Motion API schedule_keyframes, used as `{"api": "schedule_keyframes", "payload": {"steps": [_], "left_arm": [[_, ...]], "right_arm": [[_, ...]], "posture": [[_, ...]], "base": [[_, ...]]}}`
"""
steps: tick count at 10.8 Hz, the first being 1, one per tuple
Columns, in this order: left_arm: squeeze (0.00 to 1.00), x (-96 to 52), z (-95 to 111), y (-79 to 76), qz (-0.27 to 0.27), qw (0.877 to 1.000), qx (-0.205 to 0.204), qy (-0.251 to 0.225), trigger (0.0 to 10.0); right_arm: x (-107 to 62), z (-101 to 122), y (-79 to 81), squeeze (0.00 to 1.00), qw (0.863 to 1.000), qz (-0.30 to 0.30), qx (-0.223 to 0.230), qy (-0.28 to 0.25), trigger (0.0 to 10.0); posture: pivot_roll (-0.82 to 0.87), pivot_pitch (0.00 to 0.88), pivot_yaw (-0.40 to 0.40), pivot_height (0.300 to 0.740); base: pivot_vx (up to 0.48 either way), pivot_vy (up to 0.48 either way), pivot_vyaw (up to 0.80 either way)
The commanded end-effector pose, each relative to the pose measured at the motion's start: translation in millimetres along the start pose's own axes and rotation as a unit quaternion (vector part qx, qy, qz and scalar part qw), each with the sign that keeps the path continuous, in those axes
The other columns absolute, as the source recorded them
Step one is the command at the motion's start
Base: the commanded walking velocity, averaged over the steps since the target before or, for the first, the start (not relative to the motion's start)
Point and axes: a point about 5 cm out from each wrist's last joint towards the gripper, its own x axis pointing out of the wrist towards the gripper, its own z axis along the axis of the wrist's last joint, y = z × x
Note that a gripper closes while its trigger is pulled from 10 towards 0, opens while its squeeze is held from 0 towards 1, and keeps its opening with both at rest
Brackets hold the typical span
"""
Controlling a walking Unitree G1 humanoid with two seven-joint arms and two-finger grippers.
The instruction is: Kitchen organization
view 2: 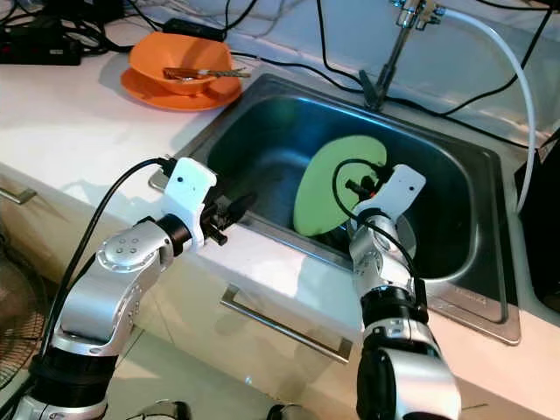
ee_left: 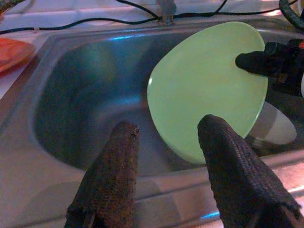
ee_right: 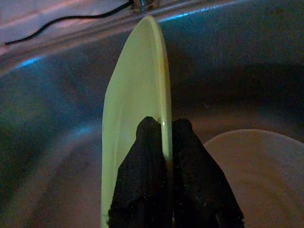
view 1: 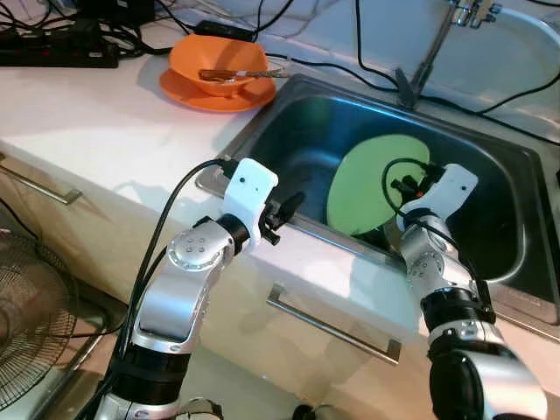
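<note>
The right end effector (ee_right: 164,130) is clamped on the rim of a green plate (view 1: 376,179), one black finger on each face, so the plate stands on edge inside the steel sink (view 1: 289,114), in the centre right of the left eye view. From the right wrist view the plate runs straight ahead of the fingers, its long axis in line with them and its thin edge toward the camera. A white dish (ee_right: 263,166) lies on the sink floor just beside and below the plate; lifting the plate clear of the basin looks like the step in hand, and the near sink wall is what it must pass. The left end effector (view 1: 284,213) hovers at the sink's front rim, lower centre of that view, its fingers (ee_left: 107,183) spread wide and holding nothing; the plate faces it broadside. On the white tabletop (view 1: 96,131), upper left of the frame, an orange bowl (view 1: 219,66) with cutlery in it sits on an orange plate (view 1: 210,94), cables trailing behind. A faucet (view 1: 437,39) rises at the upper right.
</note>
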Motion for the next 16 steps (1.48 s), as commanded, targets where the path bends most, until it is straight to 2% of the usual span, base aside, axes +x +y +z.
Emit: {"api": "schedule_keyframes", "payload": {"steps": [1,2,3,4,5,6,7,10,11,12,13,14,16], "left_arm": [[0.0,-0.6,2,-5.2,-0.009,1.0,-0.001,0.0,10.0],[0.0,-0.8,2,-5.4,-0.01,1.0,-0.001,0.002,10.0],[0.0,-0.8,3,-6.2,-0.011,1.0,-0.003,0.003,10.0],[0.0,-0.7,3,-6.5,-0.011,1.0,-0.004,0.004,10.0],[0.0,-0.8,3,-6.8,-0.012,1.0,-0.005,0.005,10.0],[0.0,-0.9,2,-6.8,-0.012,1.0,-0.006,0.006,10.0],[0.0,-1.2,2,-6.8,-0.011,1.0,-0.006,0.006,10.0],[0.0,-0.3,1,-7.5,-0.01,1.0,-0.007,0.007,10.0],[0.0,-0.4,1,-7.6,-0.008,1.0,-0.007,0.007,10.0],[0.0,-0.4,1,-7.5,-0.008,1.0,-0.007,0.008,10.0],[0.0,-0.2,1,-7.5,-0.008,1.0,-0.007,0.008,10.0],[0.0,0.3,0,-7.8,-0.009,1.0,-0.007,0.009,10.0],[0.0,0.4,1,-6.3,-0.002,1.0,-0.009,0.001,10.0]], "right_arm": [[0.5,-7,-8.0,0.0,1.0,-0.013,-0.014,0.01,10.0],[1.5,-8,-9.0,0.0,1.0,-0.014,-0.023,0.016,10.0],[2.6,-11,-10.4,0.96,0.999,-0.017,-0.036,0.024,10.0],[2.9,-11,-10.7,0.95,0.999,-0.017,-0.038,0.026,10.0],[3.3,-11,-10.8,0.83,0.999,-0.018,-0.039,0.026,10.0],[3.6,-11,-10.7,0.29,0.999,-0.018,-0.04,0.025,10.0],[4.2,-11,-9.0,0.0,0.999,-0.014,-0.044,0.02,10.0],[5.2,-7,-5.9,0.0,0.998,-0.003,-0.06,0.008,10.0],[6.2,-3,-5.5,1.0,0.997,0.0,-0.072,-0.003,10.0],[7.0,1,-4.2,0.94,0.996,0.002,-0.084,-0.014,10.0],[7.1,3,-3.3,0.04,0.996,0.004,-0.091,-0.019,10.0],[6.9,4,-2.1,0.0,0.994,0.007,-0.104,-0.024,10.0],[5.2,7,6.2,0.0,0.99,0.027,-0.127,-0.049,10.0]], "posture": [[-0.02,0.059,-0.119,0.74],[-0.02,0.06,-0.119,0.74],[-0.02,0.064,-0.122,0.74],[-0.01,0.065,-0.124,0.74],[-0.01,0.065,-0.124,0.74],[-0.01,0.065,-0.124,0.74],[-0.02,0.069,-0.121,0.74],[-0.02,0.073,-0.122,0.74],[-0.02,0.072,-0.121,0.74],[-0.02,0.071,-0.12,0.74],[-0.02,0.07,-0.119,0.74],[-0.02,0.072,-0.119,0.74],[-0.02,0.07,-0.12,0.74]], "base": [[0.0,0.0,0.0],[0.0,0.0,0.0],[0.0,0.0,0.0],[0.0,0.0,0.0],[0.0,0.0,0.0],[0.0,0.0,0.0],[0.0,0.0,0.0],[0.0,0.0,0.0],[0.0,0.0,0.0],[0.0,0.0,0.0],[0.0,0.0,0.0],[0.0,0.0,0.0],[0.0,0.0,0.0]]}}
